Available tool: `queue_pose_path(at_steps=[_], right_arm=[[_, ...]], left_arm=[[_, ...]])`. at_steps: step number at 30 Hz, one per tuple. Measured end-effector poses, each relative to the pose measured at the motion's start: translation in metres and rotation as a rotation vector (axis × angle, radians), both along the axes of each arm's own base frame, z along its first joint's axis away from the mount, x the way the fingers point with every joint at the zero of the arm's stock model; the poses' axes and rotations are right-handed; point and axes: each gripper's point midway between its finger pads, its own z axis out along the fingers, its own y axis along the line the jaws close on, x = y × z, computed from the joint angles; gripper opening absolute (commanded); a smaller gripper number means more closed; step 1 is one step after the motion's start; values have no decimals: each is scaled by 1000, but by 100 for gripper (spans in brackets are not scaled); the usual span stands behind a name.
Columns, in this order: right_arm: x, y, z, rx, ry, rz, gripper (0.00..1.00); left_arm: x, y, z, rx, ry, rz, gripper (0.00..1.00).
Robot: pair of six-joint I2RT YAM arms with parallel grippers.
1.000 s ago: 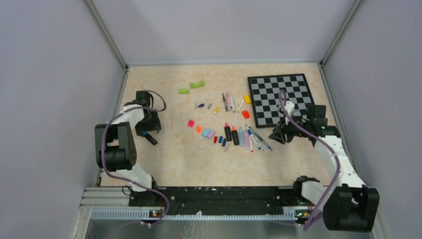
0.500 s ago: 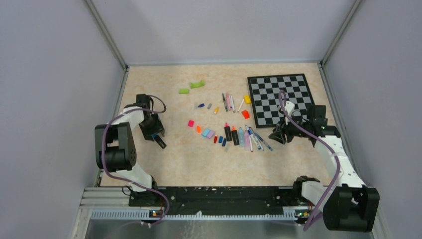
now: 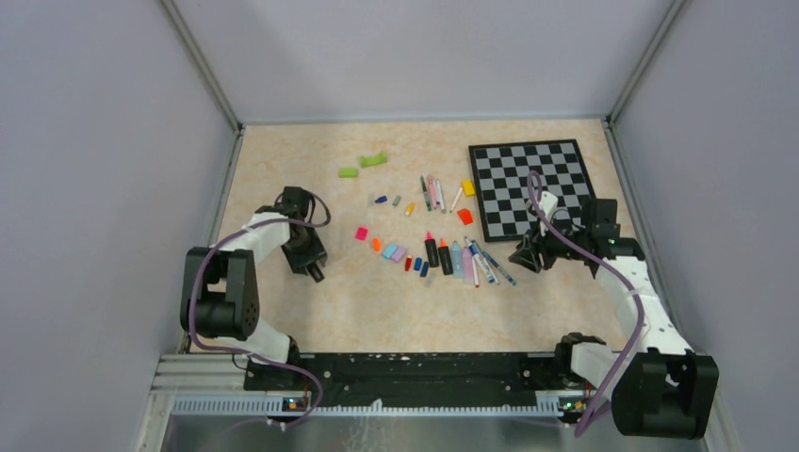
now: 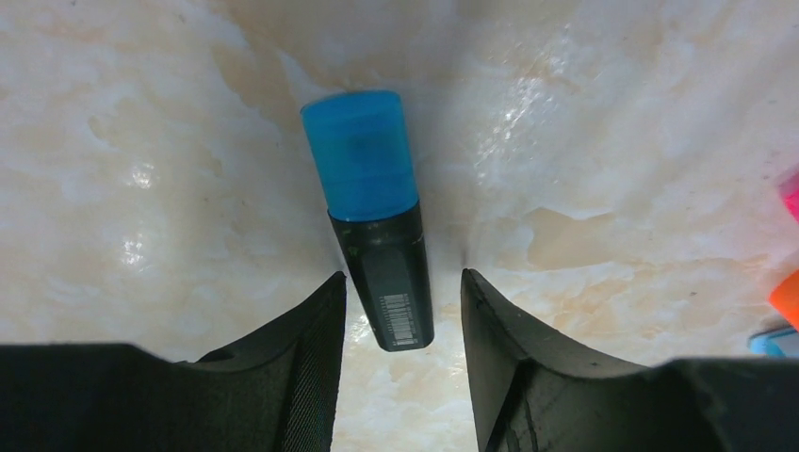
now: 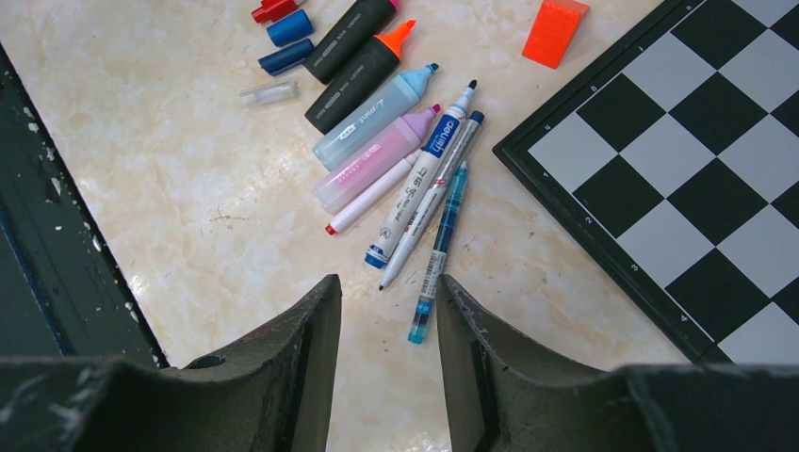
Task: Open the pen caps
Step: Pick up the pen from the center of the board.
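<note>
L arm has shifted a little right and nearer over the last sec. The left gripper (image 3: pixel 314 271) is now mid-left on the table (image 3: pixel 311 169), a bit left of the loose caps (image 3: pixel 388 250).

L wrist cam: black highlighter (image 4: pixel 384 282) with its blue cap (image 4: pixel 360 155) still on. The barrel end sits between the jaws and the cap points away from the wrist. Jaws are narrow with a thin sliver of table visible each side of the barrel, so I can't tell if it's actually pinched or just straddled.

R arm hasn't budged. The right gripper (image 3: pixel 524 256) hangs at the near-left corner of the chessboard (image 3: pixel 532 184), jaws part open, nothing in them. The row of pens (image 5: pixel 396 132) just ahead of it has bare tips, so they look done.

My read: L is bringing the capped one toward the middle for a handoff. R would then need to come left and grab the cap end. Far pen group (image 3: pixel 432 193) is too small to judge.
</note>
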Motion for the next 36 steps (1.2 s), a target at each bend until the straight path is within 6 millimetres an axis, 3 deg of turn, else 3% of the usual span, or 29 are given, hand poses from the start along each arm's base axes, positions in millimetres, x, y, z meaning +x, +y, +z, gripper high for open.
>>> queue_pose_path(at_steps=[8,18,26,31,36], right_arm=[[0,0,-1,1,7,0,41],[0,0,-1,-1,4,3,41],[-5,4,-1,18,7,39,41],[-14,12,2,56,4,97,41],[-30,22,9,116,16,171,42]], left_arm=[[-14,2,-7,50,27,21,47],[-7,0,-7,67,12,0,17],[-2,1,-3,74,-51,-69,12],[-3,-16,29,-25,-227,-142,12],[-2,-61,78,-263,-517,-260,12]])
